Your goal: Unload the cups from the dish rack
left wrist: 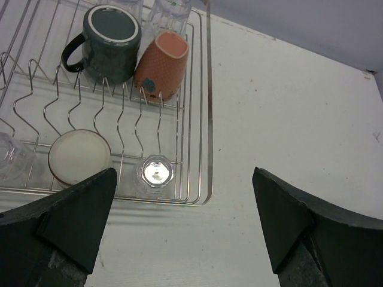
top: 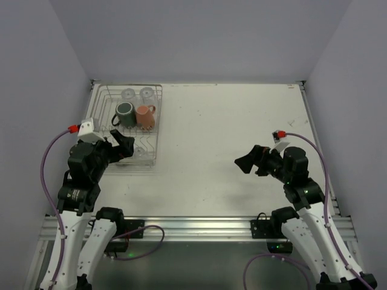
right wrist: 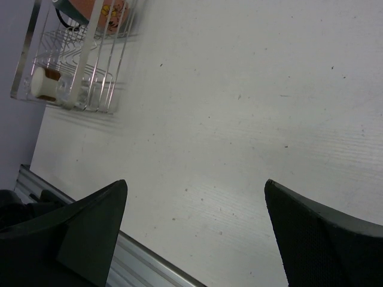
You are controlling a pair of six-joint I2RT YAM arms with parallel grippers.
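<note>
The silver wire dish rack [top: 156, 136] stands at the far left of the table. In it a dark green mug [top: 125, 115] and a salmon-pink mug [top: 145, 116] rest side by side, with two clear glasses [top: 137, 94] behind them. The left wrist view shows the rack [left wrist: 209, 119], the green mug [left wrist: 111, 43], the pink mug [left wrist: 163, 64], a tan cup [left wrist: 79, 156], and clear glasses at the rack's near corner [left wrist: 155, 173] and at the left edge [left wrist: 11, 156]. My left gripper [top: 124, 145] [left wrist: 184, 179] is open and empty, high above the rack's near edge. My right gripper [top: 245, 162] [right wrist: 196, 185] is open and empty over bare table.
The white table [top: 230, 133] is walled by lilac panels at the back and sides. A metal rail [top: 199, 225] runs along the near edge. The right wrist view shows the rack [right wrist: 72, 60] far off at its upper left.
</note>
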